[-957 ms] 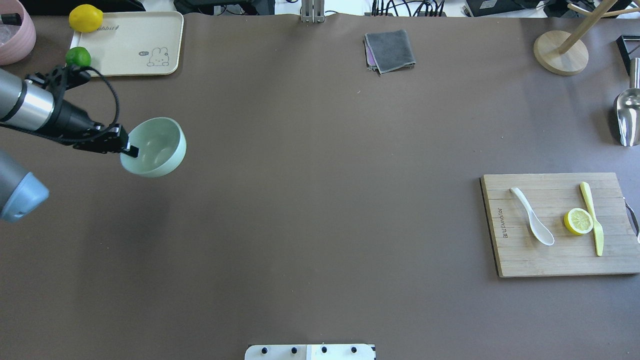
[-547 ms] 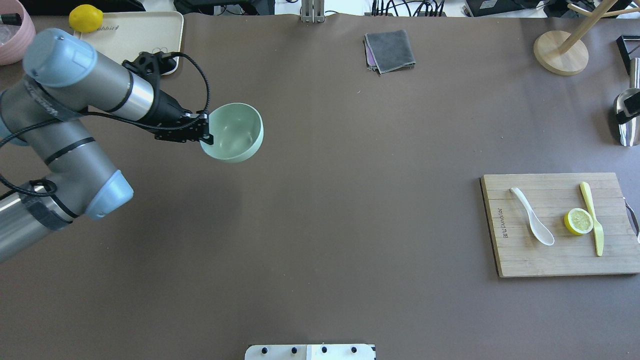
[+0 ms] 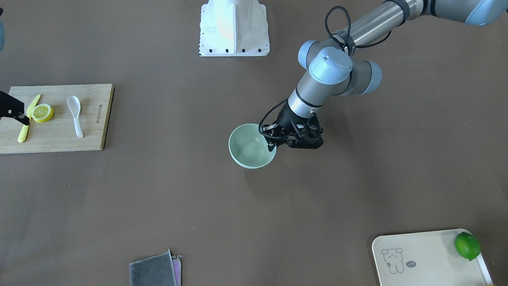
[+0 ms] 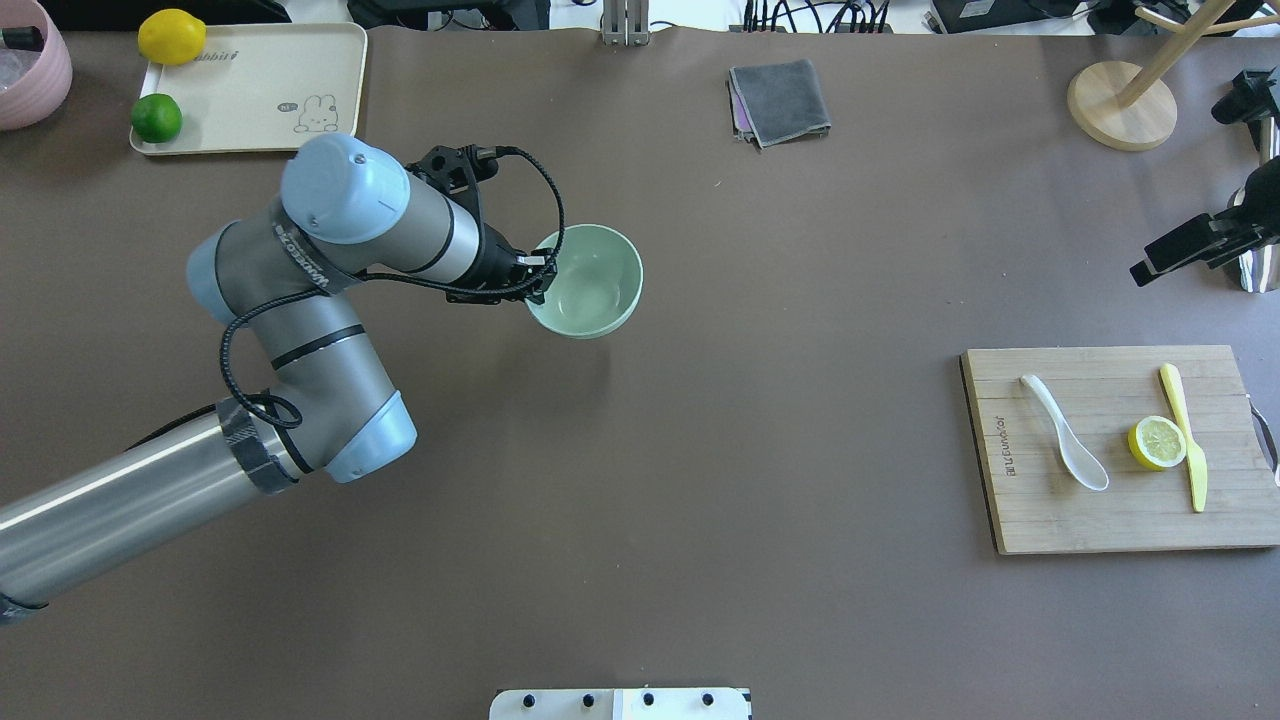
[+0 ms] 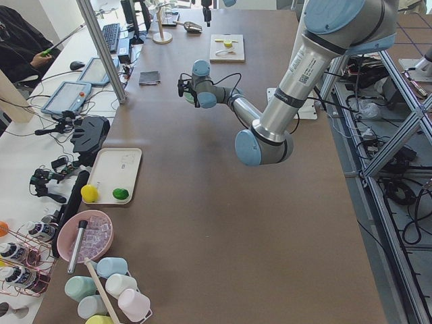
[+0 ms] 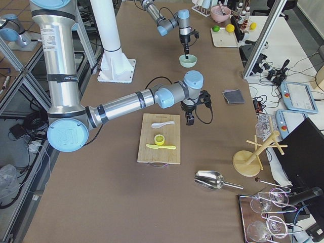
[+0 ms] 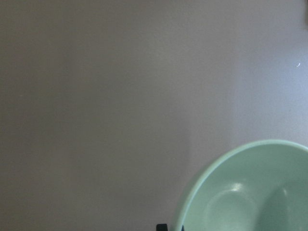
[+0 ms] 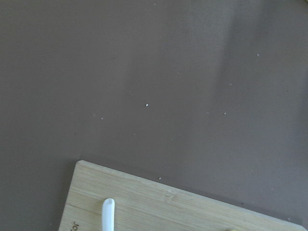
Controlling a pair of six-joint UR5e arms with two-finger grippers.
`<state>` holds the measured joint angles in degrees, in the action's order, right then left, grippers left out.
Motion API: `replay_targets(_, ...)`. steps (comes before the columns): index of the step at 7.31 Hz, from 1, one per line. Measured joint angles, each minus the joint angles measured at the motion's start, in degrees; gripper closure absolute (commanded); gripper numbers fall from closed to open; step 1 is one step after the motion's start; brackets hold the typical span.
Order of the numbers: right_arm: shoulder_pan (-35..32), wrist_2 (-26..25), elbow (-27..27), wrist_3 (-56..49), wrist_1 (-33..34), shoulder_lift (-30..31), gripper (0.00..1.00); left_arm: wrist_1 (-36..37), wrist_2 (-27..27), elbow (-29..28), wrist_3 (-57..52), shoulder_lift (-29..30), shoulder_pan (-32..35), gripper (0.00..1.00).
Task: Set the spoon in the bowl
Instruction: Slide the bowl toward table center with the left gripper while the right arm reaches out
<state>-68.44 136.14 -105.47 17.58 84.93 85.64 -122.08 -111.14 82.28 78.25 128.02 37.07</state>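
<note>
Plainly the spoon (image 4: 1065, 445) lies lower right, nearest our right gripper (image 4: 1148, 268) (state unclear); left gripper (image 4: 538, 285) clamps bowl (image 4: 595, 290).

There are 1 bowl (image 4: 590, 285), 1 spoon (image 4: 1062, 432), 1 knife (image 4: 1197, 478), 1 board (image 4: 1060, 520), 1 tray (image 4: 250, 90), 1 lime (image 4: 157, 118), 1 lemon slice (image 4: 1157, 443).

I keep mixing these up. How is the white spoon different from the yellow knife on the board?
The spoon is glossy white; the knife is pale yellow. The spoon ends in a deep oval scoop; the knife is slim and flat. The spoon looks a bit shorter. It lies apart from the lemon slice; the knife lies close beside it. Both rest flat on the wooden cutting board.
</note>
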Motion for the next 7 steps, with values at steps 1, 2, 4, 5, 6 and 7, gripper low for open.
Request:
replay_targets(1,1.33,0.13,-0.56,1.92,-0.23,-0.11,0.00,-0.05,1.40,-1.48,-0.09,0.64,-0.80,1.00)
replay_targets(2,2.61,0.21,-1.15,3.30,-0.30,-0.24,0.00,-0.07,1.95,-2.12,-0.23,0.79,-1.25,0.98)
replay_targets(4,5.08,-0.15,-1.52,5.21,-0.31,-0.24,0.00,-0.09,2.16,-2.30,-0.41,0.79,-1.59,0.36)
replay_targets(5,6.18,-0.30,-1.50,5.50,-0.30,-0.13,0.00,-0.13,2.12,-2.17,-0.44,0.69,-1.58,0.23)
replay_targets(6,7.08,-0.35,-1.42,5.63,-0.30,-0.08,0.00,-0.20,2.01,-1.87,-0.46,0.56,-1.51,0.18)
replay_targets(7,8.02,-0.52,-1.37,5.68,-0.30,0.01,0.00,-0.20,1.88,-1.21,-0.48,0.41,-1.32,0.03)
